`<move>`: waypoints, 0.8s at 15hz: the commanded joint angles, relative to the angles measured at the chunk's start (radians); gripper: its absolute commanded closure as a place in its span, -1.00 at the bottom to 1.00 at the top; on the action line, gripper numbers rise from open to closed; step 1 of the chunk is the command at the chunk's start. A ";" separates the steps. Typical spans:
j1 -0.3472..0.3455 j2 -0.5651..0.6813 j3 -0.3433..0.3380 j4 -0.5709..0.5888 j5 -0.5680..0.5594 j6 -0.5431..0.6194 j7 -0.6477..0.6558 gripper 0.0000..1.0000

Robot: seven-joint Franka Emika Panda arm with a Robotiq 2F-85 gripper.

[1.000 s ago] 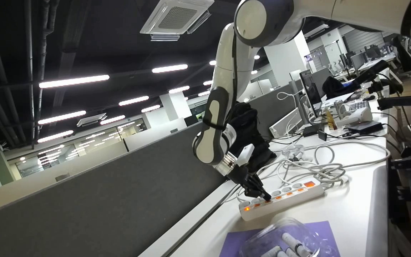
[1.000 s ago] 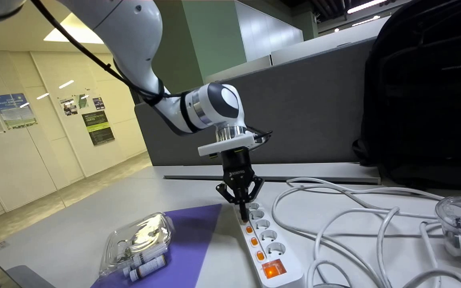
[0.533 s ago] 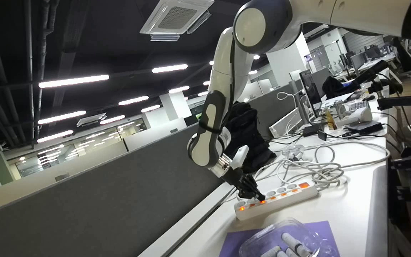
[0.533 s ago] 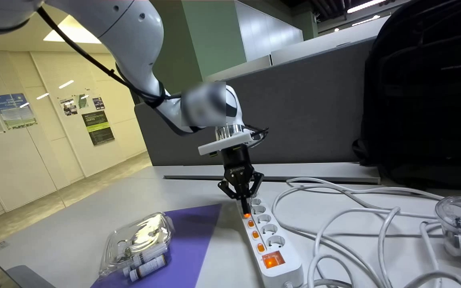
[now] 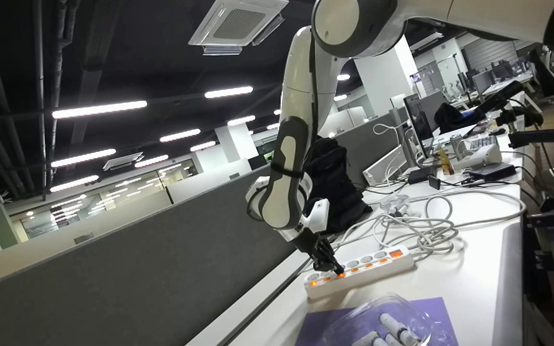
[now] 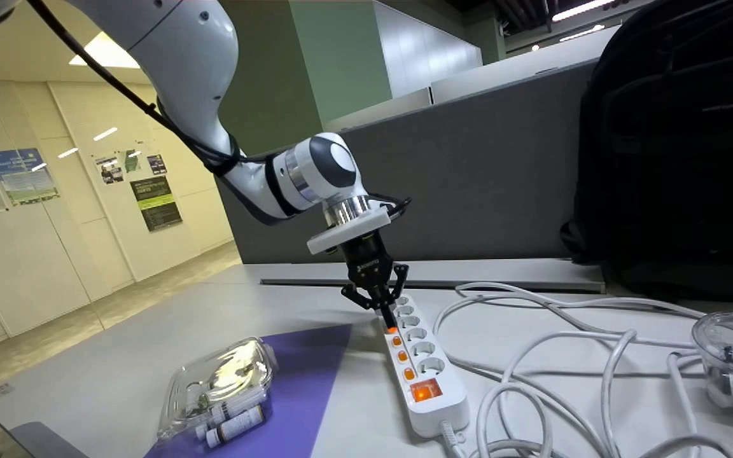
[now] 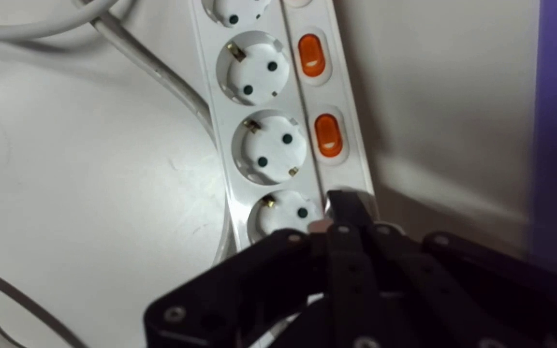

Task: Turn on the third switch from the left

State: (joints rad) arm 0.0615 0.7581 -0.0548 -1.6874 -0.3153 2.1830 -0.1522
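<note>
The gripper [image 6: 390, 322] is clenched, its fingertips [image 7: 348, 208] at the glowing 3rd switch [image 5: 341, 275] from the left, in an exterior view, on the white power strip [image 6: 438, 415]; contact can't be judged. Lettering [image 6: 368, 264] on the black gripper body, tube labels [image 6: 242, 422] and wall posters [image 6: 156, 213] are too small to read.

white power strip [image 5: 366, 278], orange switches [image 7: 328, 135], black gripper [image 6: 391, 323]
</note>
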 commanded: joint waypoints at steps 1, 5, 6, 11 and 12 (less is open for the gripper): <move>0.018 -0.053 0.008 -0.149 -0.043 0.195 0.048 1.00; 0.085 -0.161 -0.044 -0.336 -0.172 0.453 0.127 1.00; 0.108 -0.182 -0.064 -0.375 -0.204 0.504 0.158 1.00; 0.192 -0.279 -0.133 -0.540 -0.227 0.667 0.250 0.22; 0.203 -0.300 -0.144 -0.564 -0.216 0.671 0.262 0.09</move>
State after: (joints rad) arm 0.2314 0.5598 -0.1643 -2.1387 -0.5320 2.8317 0.0443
